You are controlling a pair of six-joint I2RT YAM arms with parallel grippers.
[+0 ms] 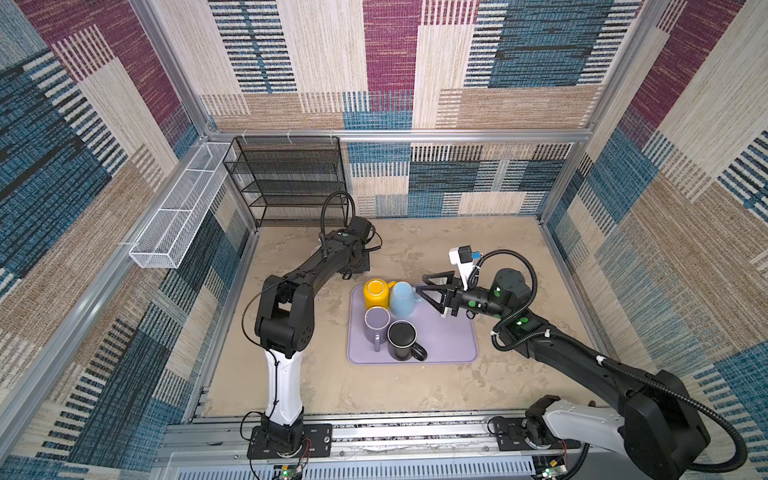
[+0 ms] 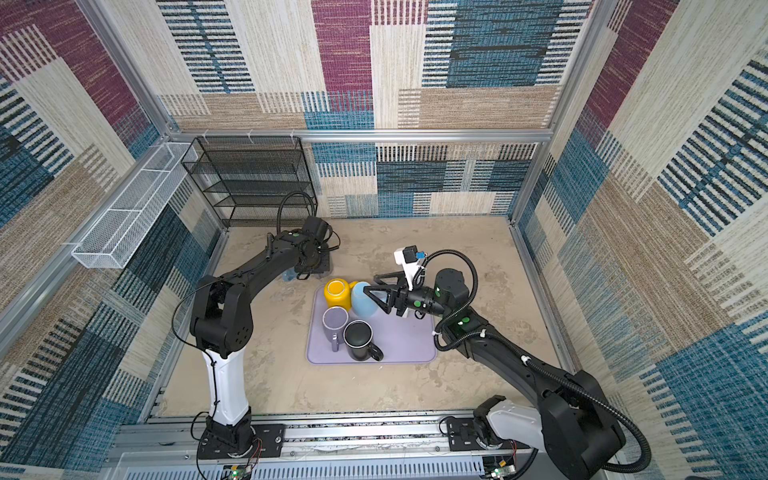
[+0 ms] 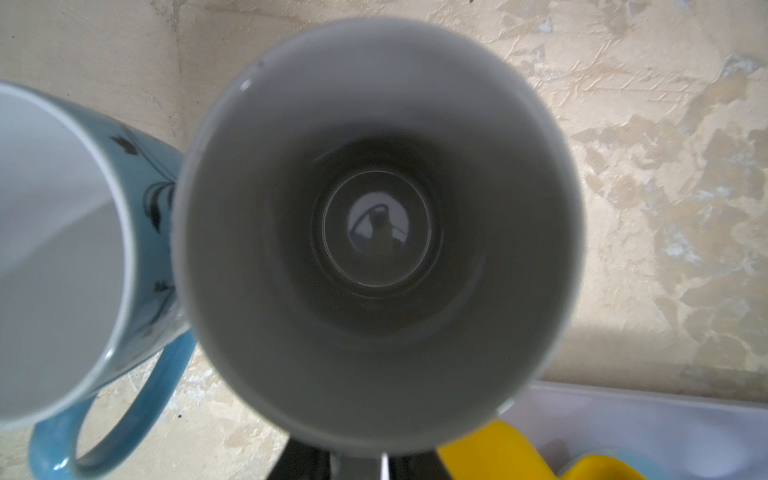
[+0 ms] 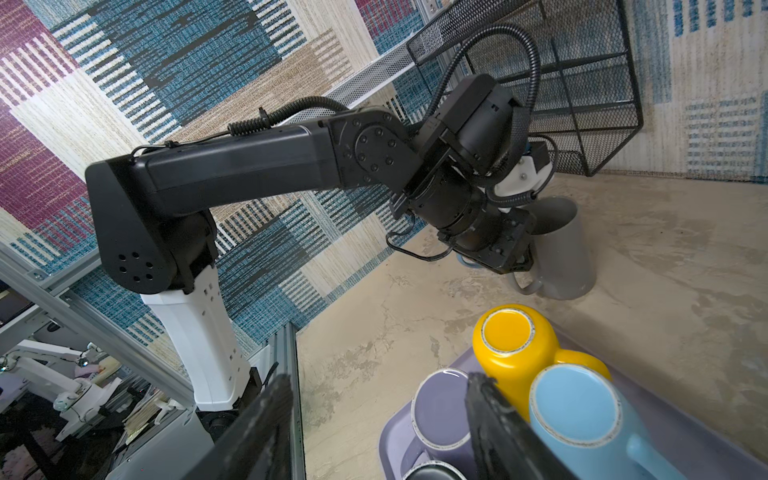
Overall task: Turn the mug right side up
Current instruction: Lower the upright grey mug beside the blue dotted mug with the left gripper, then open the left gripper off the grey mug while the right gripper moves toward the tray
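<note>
Broadly, the table (image 1: 519,257) carries a lilac tray (image 1: 451,345); over its far edge hovers the right gripper (image 1: 420,284), jaws apart and empty. The left gripper (image 4: 517,266) is at the grey mug (image 4: 565,257), which stands upright on the table beyond the tray's far-left corner; its jaws' state I cannot tell.

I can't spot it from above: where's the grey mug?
In the right wrist view the grey mug stands upright on the table behind the tray's left corner, at the left gripper, before the black rack.
</note>
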